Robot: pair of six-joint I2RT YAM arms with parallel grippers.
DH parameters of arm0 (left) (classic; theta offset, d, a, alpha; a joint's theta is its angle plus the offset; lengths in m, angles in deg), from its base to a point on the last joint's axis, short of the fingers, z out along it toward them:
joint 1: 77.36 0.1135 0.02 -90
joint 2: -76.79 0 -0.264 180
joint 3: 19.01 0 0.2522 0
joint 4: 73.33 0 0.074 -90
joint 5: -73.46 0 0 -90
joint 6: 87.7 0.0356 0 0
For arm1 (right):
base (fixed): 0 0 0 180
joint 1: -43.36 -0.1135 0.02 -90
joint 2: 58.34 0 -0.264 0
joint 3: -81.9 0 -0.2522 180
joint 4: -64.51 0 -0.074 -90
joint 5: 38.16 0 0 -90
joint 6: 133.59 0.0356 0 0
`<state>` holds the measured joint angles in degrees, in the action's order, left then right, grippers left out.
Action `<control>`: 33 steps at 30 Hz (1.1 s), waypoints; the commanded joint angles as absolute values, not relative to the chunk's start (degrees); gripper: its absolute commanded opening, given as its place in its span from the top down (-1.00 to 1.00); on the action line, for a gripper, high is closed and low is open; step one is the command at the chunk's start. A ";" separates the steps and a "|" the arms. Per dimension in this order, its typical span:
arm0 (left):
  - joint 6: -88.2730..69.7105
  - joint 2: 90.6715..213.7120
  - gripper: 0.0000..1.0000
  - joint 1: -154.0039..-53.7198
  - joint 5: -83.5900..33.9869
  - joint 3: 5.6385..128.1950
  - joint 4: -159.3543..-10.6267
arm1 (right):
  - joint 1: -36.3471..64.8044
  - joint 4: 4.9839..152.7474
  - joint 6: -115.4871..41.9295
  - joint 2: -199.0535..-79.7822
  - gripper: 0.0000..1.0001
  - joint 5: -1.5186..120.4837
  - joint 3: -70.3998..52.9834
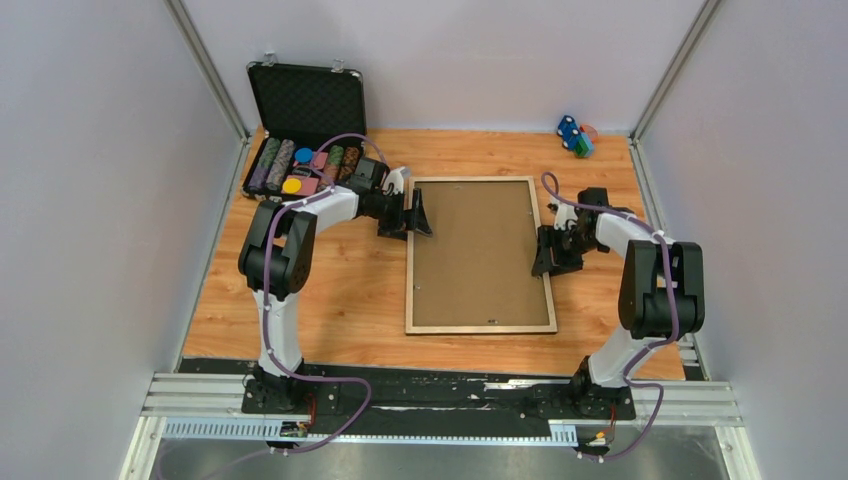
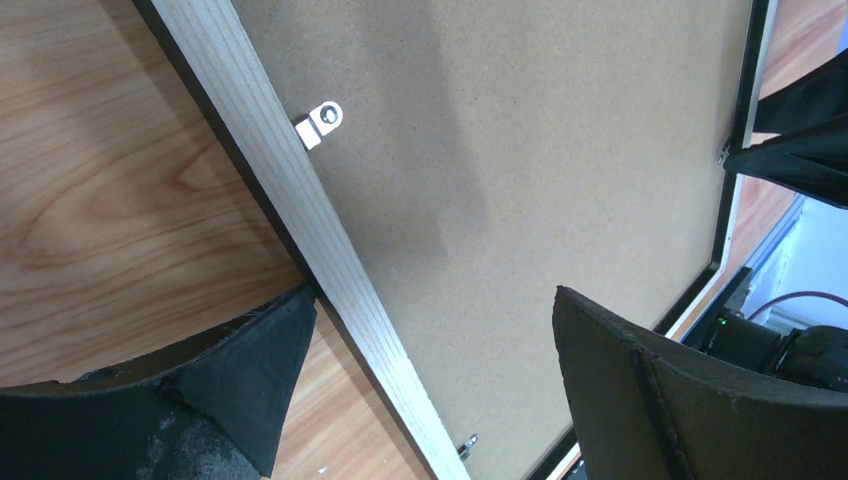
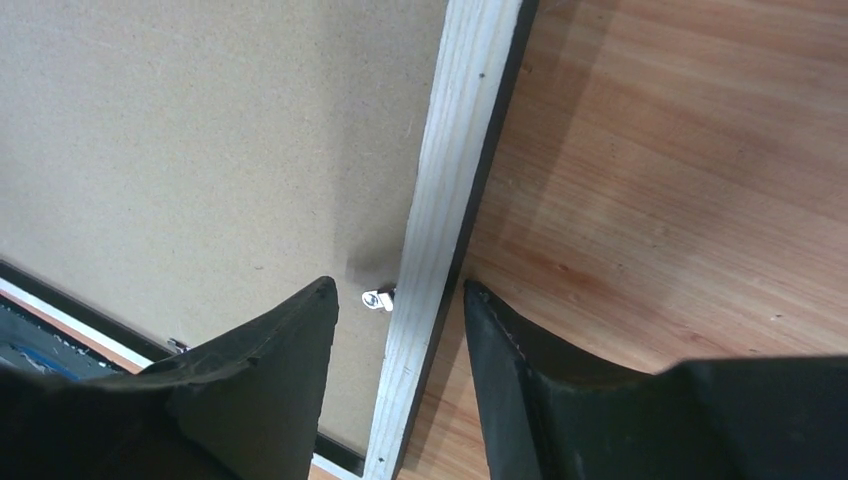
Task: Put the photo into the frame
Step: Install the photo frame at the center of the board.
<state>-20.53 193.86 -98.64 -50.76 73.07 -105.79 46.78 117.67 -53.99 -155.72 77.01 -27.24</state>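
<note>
Top external view: two white-and-black arms rise from the near edge of the orange-brown wooden worktop (image 1: 330, 290), each bent at the elbow and reaching low and inward. The left arm (image 1: 285, 250) stretches toward the far part of the frame's left rail. The right arm (image 1: 655, 280) folds in toward the middle of the right rail.

Between them one large rectangular picture frame (image 1: 480, 328) with a pale wood rim lies flat and face down at the middle of the worktop. One plain brown backing board (image 1: 480, 250) fills it. One black chip case (image 1: 307, 100) stands open at the far left, and a small cluster of blue and green toys (image 1: 575, 135) sits at the far right.

The left gripper (image 1: 417, 213) is spread wide astride the left rail, one finger (image 2: 240, 390) over bare worktop and the other over the board, with a small silver tab (image 2: 322, 122) on the rail beyond them.

The right gripper (image 1: 545, 252) has its jaws apart astride the right rail. Its outer finger (image 3: 540, 380) is close against the rail's dark edge; its inner finger is over the board, clear of the rail.
</note>
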 commanded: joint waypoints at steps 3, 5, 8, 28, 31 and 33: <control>-18.53 199.23 -1.00 -99.72 -46.30 70.34 -112.05 | 47.13 116.81 -52.80 -156.39 -0.01 72.85 -25.34; -18.53 199.26 -1.00 -99.69 -46.34 70.42 -112.06 | 47.26 116.94 -53.10 -156.58 0.02 72.67 -25.14; -18.49 199.55 -1.00 -99.62 -46.64 70.42 -112.12 | 47.52 117.12 -53.80 -156.63 0.06 73.07 -25.10; -18.30 199.55 -1.00 -99.03 -46.49 70.59 -112.31 | 47.72 117.38 -64.01 -155.63 0.26 76.33 -26.63; -18.26 199.41 -1.00 -98.87 -46.35 70.62 -112.29 | 47.75 117.32 -64.79 -156.25 0.24 75.72 -25.70; -18.27 199.30 -1.00 -98.75 -46.48 70.60 -112.39 | 47.75 117.14 -63.34 -156.94 0.09 75.13 -24.61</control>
<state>-20.51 193.95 -98.53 -50.87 73.20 -105.97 47.32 117.67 -61.29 -155.76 77.05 -26.72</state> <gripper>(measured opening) 0.993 0.392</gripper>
